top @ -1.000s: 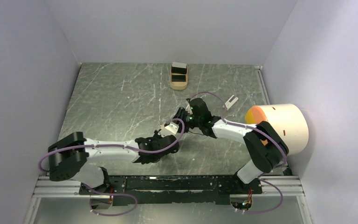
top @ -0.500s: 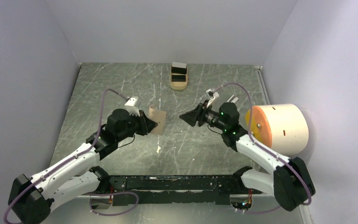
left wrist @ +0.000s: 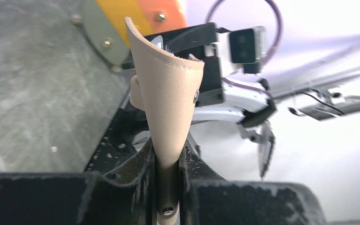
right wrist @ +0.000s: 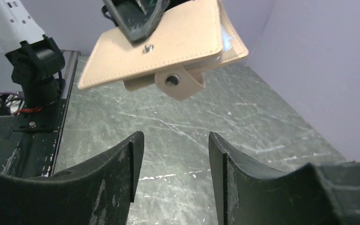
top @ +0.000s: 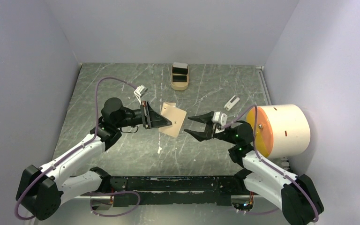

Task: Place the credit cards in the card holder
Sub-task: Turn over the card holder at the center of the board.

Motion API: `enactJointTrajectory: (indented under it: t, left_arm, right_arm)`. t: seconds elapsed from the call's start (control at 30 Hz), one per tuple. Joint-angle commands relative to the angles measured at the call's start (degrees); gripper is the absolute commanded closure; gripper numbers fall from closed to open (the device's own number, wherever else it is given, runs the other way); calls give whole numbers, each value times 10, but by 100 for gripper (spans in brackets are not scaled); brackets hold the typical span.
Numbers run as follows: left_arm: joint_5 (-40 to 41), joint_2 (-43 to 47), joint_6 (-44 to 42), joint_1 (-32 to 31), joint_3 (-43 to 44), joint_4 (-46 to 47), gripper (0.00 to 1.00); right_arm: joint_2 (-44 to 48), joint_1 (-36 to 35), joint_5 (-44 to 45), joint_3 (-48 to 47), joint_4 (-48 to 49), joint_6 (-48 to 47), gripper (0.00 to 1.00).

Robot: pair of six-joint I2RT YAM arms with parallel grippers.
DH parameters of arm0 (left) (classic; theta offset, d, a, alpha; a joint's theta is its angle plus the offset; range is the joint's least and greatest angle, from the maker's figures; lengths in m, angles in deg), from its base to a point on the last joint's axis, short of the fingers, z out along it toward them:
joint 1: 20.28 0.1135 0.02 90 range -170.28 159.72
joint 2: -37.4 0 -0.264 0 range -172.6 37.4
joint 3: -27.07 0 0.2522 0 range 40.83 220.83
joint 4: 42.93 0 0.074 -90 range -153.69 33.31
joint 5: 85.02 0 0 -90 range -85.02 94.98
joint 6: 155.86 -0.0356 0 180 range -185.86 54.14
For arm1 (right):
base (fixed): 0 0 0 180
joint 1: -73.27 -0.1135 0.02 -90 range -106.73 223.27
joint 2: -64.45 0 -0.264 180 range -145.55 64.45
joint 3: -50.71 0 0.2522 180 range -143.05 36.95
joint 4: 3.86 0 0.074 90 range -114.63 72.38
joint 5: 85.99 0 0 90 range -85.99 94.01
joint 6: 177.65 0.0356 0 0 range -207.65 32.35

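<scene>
left claw (top: 166,123) pinches the card holder (top: 177,117) aloft; right claw (top: 190,125), spread apart, faces it without touching.

The tan card holder (top: 174,120) hangs tilted above the table (top: 122,93), half-folded, its snap tab loose. White and black cards (top: 180,69) sit in a tray (top: 180,86) at the far edge.

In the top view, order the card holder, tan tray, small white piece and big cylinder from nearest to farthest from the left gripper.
1. card holder, clamped in the left gripper itself.
2. tan tray, at the far edge.
3. small white piece, to the right.
4. big cylinder, right edge.
</scene>
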Motion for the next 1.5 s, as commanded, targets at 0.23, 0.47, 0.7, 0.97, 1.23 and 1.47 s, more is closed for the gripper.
enactJointTrajectory:
  t: [0.23,0.47,0.7,0.97,1.23,1.47]
  left_arm:
    - [-105,1,81,5,10,97,82]
    - [-106,6,74,5,11,71,82]
    - [-111,2,77,5,6,70,81]
    - [-102,-5,65,5,-3,41,77]
    - [2,-27,13,16,-31,-42,68]
    - [29,-137,78,25,-165,142,65]
  right_arm:
    - [-11,-55,17,-22,64,-75,42]
    - [26,-88,52,-35,28,-101,41]
    - [33,-116,79,-56,-25,-148,40]
    - [28,-128,89,-48,-28,-159,71]
    - [-2,-129,135,9,-7,-104,94]
    - [-92,-130,151,50,11,-31,100]
